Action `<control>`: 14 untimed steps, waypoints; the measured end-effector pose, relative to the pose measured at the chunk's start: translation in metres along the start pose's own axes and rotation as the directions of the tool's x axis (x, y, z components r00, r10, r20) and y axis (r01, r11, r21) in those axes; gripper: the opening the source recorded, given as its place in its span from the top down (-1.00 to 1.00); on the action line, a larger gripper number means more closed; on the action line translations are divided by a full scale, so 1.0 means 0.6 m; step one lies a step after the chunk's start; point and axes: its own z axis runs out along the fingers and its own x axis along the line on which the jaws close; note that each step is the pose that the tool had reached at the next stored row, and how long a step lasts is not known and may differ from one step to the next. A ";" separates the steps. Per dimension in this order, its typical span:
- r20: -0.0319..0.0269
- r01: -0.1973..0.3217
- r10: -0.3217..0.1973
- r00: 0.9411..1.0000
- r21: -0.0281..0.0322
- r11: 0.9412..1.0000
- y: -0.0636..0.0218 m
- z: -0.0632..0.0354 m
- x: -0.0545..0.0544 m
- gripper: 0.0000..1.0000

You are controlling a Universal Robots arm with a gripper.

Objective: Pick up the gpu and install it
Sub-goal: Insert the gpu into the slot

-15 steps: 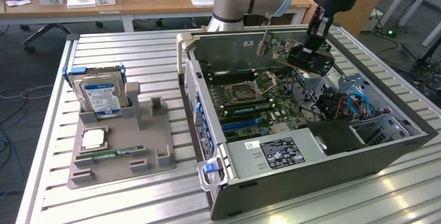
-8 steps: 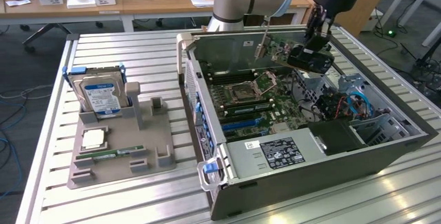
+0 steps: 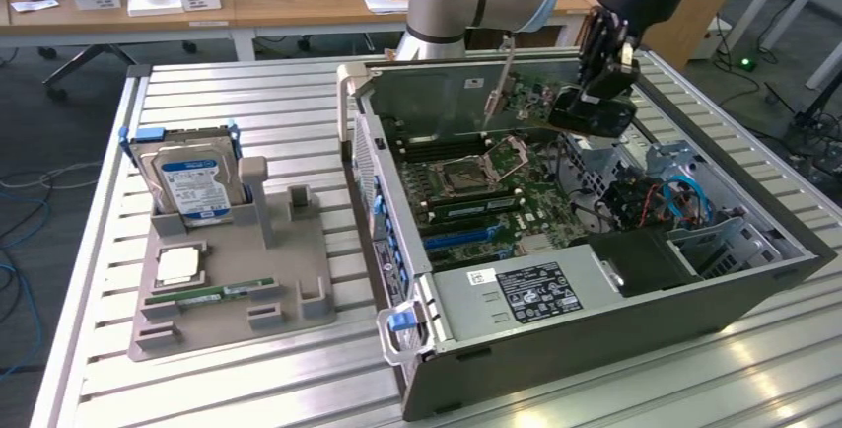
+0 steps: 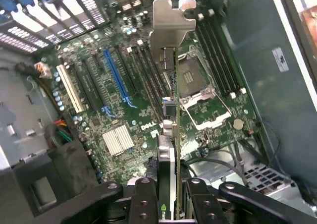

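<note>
Gripping the gpu edge-on, the pincer needs the card plumb, its connector edge lined over the blue expansion slot below.

A hard drive stands, seemingly upright, in a gray holder.

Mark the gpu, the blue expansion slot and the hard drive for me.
gpu (image 4: 171,28), wrist view, on its silver end bracket.
blue expansion slot (image 4: 117,78), wrist view, mid-length of the slot.
hard drive (image 3: 195,186), exterior view, on its blue label.
</note>
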 end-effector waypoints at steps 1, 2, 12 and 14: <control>-0.001 0.016 -0.016 1.000 -0.001 1.000 0.000 0.000 0.000 0.47; -0.001 0.032 -0.032 0.999 -0.001 0.999 0.000 0.000 0.000 0.47; -0.008 0.193 -0.193 0.981 -0.008 0.981 0.000 0.001 0.000 0.47; -0.009 0.225 -0.225 0.974 -0.009 0.974 0.000 0.001 0.000 0.47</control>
